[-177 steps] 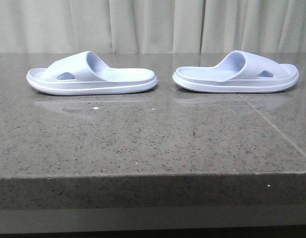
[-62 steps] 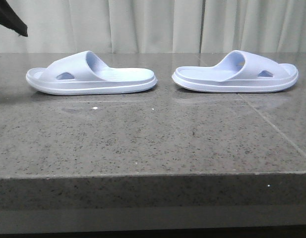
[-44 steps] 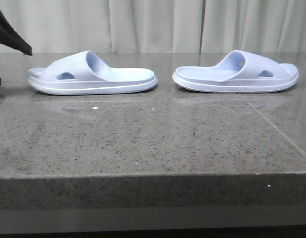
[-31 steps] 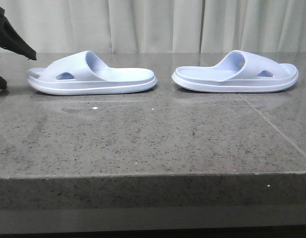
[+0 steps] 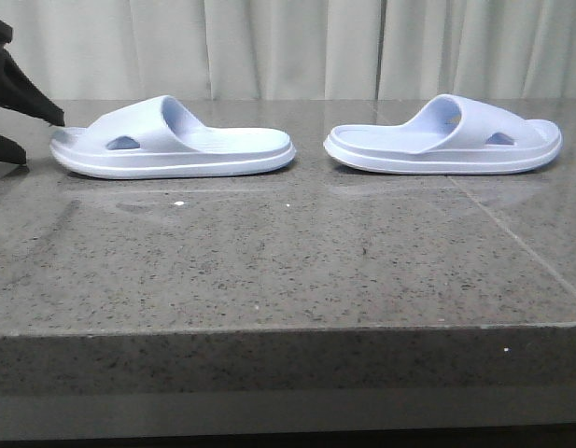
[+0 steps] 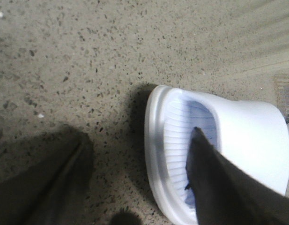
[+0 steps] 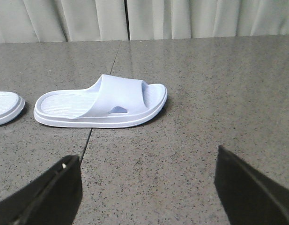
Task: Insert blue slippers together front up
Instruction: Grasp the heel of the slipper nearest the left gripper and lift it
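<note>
My left tool [image 5: 26,138] sits at the far left edge of the front view with its two dark fingers spread wide, one above and one below the toe end of the left pale lavender-blue foam slide sandal [image 5: 175,142]. In the left wrist view one finger [image 6: 214,178] lies over the ridged footbed just inside the rim while the other [image 6: 50,183] is out over the bare speckled grey stone surface [image 5: 288,261], so the sandal's edge lies between them, not yet clamped. I judge this straddle is set so that closing would pinch the thick sole rim, a firm place to lift from. The right pale lavender-blue foam slide sandal [image 5: 446,138] lies flat at centre right of the front view, sole down, heels of the pair facing each other with a clear gap between. My right tool [image 7: 144,187] shows only its two dark fingertips at the lower corners of its wrist view, spread wide and empty, well short of that sandal [image 7: 102,105], probably waiting its turn. Both sandals rest apart; nothing is nested.
</note>
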Tool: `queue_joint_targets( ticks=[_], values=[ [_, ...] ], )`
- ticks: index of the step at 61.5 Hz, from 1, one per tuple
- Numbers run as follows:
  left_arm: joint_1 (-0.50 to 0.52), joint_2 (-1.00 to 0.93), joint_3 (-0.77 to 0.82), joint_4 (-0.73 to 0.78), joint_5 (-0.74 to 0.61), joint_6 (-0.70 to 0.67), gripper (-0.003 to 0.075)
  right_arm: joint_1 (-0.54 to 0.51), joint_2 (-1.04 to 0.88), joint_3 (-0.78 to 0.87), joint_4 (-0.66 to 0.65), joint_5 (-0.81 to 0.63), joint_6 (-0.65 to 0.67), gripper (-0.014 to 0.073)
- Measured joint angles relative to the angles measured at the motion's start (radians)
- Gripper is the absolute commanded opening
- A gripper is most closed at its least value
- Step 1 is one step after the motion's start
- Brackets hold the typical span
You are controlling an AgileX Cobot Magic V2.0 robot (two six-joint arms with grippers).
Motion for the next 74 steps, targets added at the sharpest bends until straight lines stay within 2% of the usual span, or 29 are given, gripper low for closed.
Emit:
queue_joint_targets(
  ticks=[35, 49, 55, 65, 74],
  values=[
    [-0.070, 0.006, 0.000, 0.002, -0.052, 0.022, 0.0387, 0.000, 0.000, 0.000, 0.000, 0.002, 0.000, 0.0600],
    [-0.103, 0.040, -0.012, -0.051, -0.042, 0.026, 0.0379, 0.000, 0.000, 0.000, 0.000, 0.002, 0.000, 0.0600],
    [-0.116, 0.048, -0.016, -0.061, -0.038, 0.026, 0.0293, 0.000, 0.000, 0.000, 0.000, 0.005, 0.000, 0.0600],
    [-0.123, 0.056, -0.016, -0.041, -0.040, 0.037, -0.0019, 0.000, 0.000, 0.000, 0.000, 0.005, 0.000, 0.0600],
    [-0.123, 0.056, -0.016, -0.036, -0.041, 0.040, -0.0020, 0.000, 0.000, 0.000, 0.000, 0.005, 0.000, 0.0600]
  ],
)
